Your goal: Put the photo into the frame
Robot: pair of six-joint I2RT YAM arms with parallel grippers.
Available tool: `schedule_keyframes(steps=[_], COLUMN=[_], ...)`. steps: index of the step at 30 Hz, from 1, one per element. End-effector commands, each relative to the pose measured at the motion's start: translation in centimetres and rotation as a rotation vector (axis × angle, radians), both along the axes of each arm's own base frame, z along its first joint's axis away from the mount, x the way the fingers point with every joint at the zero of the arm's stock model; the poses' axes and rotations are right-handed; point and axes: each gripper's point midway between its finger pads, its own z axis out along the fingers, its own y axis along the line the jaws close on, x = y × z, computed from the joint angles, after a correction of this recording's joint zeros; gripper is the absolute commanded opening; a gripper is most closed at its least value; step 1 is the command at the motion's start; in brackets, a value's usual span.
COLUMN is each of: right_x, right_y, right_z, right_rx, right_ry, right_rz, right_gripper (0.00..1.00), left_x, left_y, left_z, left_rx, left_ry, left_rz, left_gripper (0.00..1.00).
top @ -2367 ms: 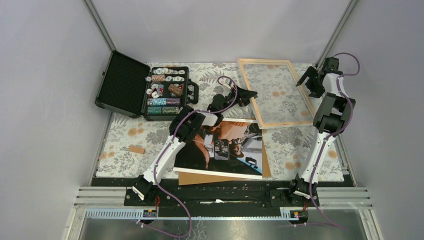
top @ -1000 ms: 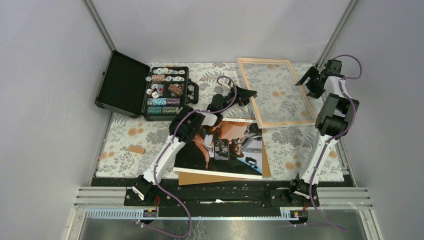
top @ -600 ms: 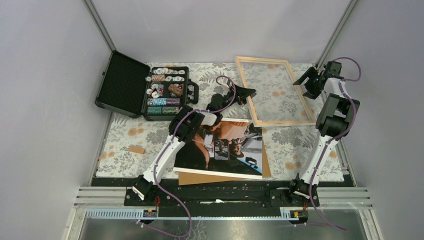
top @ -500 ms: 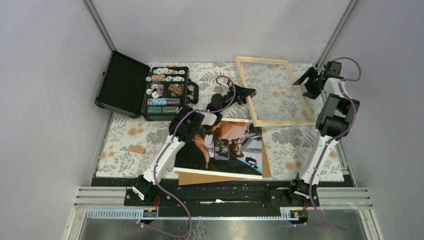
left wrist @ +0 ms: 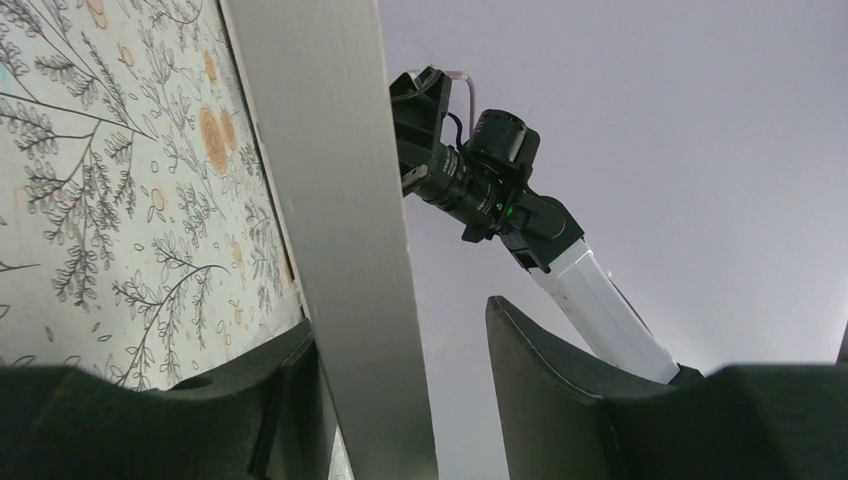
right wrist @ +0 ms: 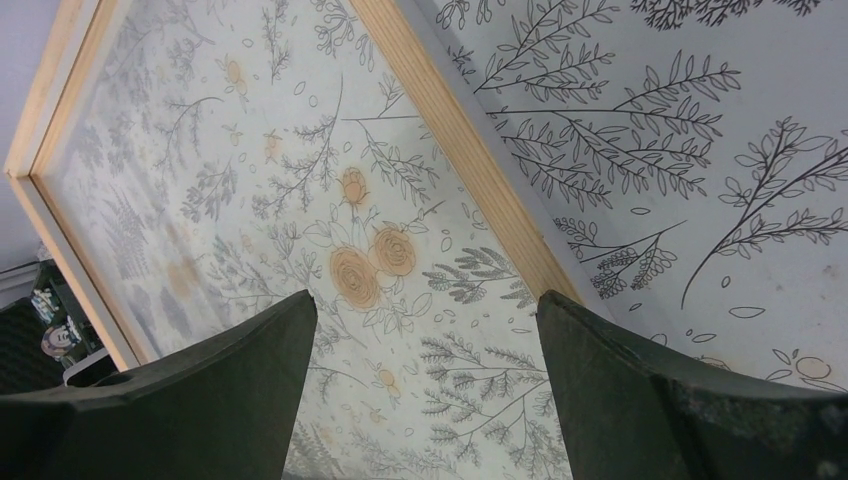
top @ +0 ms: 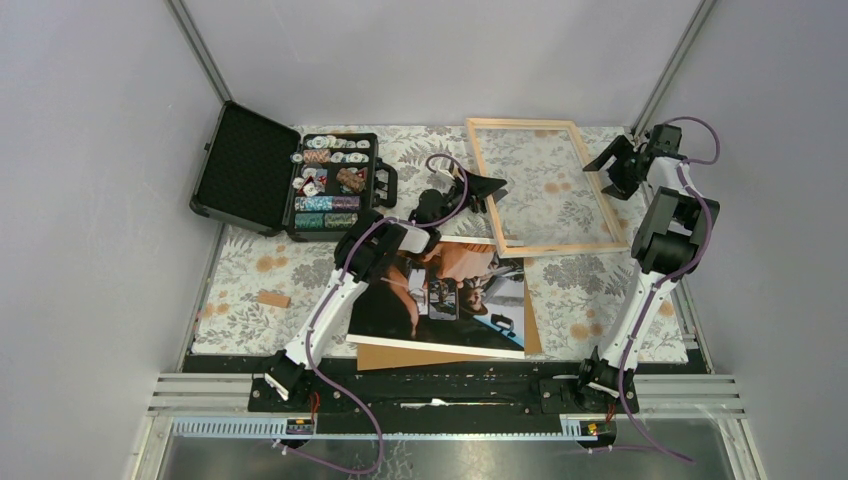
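Note:
The frame (top: 520,122), thin light wood with a clear pane, lies at the back right of the table. My left gripper (top: 488,190) straddles its left rail. In the left wrist view that rail (left wrist: 330,150) runs between the jaws of the left gripper (left wrist: 400,320), against the left finger, with a gap to the right finger. My right gripper (top: 606,165) hovers open over the frame's right rail (right wrist: 450,130); the right wrist view shows nothing between the fingers of that gripper (right wrist: 425,300). The photo (top: 440,295) lies face up near the front.
Under the photo a brown backing board (top: 530,335) sticks out. An open black case of poker chips (top: 300,180) stands at the back left. A small wooden block (top: 272,298) lies on the left. The booth's walls stand close behind the frame.
The frame has slid left. My left jaws have widened off its rail. The right gripper has crept a little left.

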Motion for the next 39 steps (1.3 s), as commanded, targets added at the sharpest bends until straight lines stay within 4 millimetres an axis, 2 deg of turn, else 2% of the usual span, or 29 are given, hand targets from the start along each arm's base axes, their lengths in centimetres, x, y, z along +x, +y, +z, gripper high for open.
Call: schedule_keyframes(steps=[1,11,19,24,27,29,33,35,39], right_x=[-2.0,-2.4,-2.5,-2.0,-2.1,-2.7,-4.1,-4.9,-6.9], right_y=[2.6,4.3,5.8,3.5,1.9,1.2,1.1,2.2,8.2], right_z=[0.1,0.0,0.4,2.7,4.4,5.2,6.9,7.7,8.1], right_rx=[0.067,0.084,0.072,-0.079,-0.171,-0.220,-0.335,-0.383,-0.365], right_ry=[0.065,0.063,0.057,0.045,0.032,0.031,0.033,0.039,-0.003], right_rz=[0.031,0.054,0.078,0.053,0.013,-0.010,-0.038,-0.029,0.072], right_gripper=[0.88,0.87,0.87,0.88,0.89,0.90,0.91,0.92,0.92], left_x=[-0.2,0.1,0.1,0.2,0.3,0.6,0.6,0.5,0.4], left_y=[1.4,1.5,1.3,2.1,2.5,2.2,2.2,2.0,1.9], left_z=[-2.8,-4.8,-5.2,-5.7,-6.1,-7.1,-7.4,-7.9,-7.8], left_rx=[0.009,0.069,0.092,0.154,0.242,0.365,0.499,0.563,0.624], left_ry=[-0.018,0.038,0.046,0.063,0.065,0.066,0.055,0.063,0.058], left_rz=[0.046,0.071,0.077,0.105,0.128,0.125,0.168,0.171,0.190], left_gripper=[0.58,0.72,0.82,0.98,0.99,0.99,0.99,0.99,0.99])
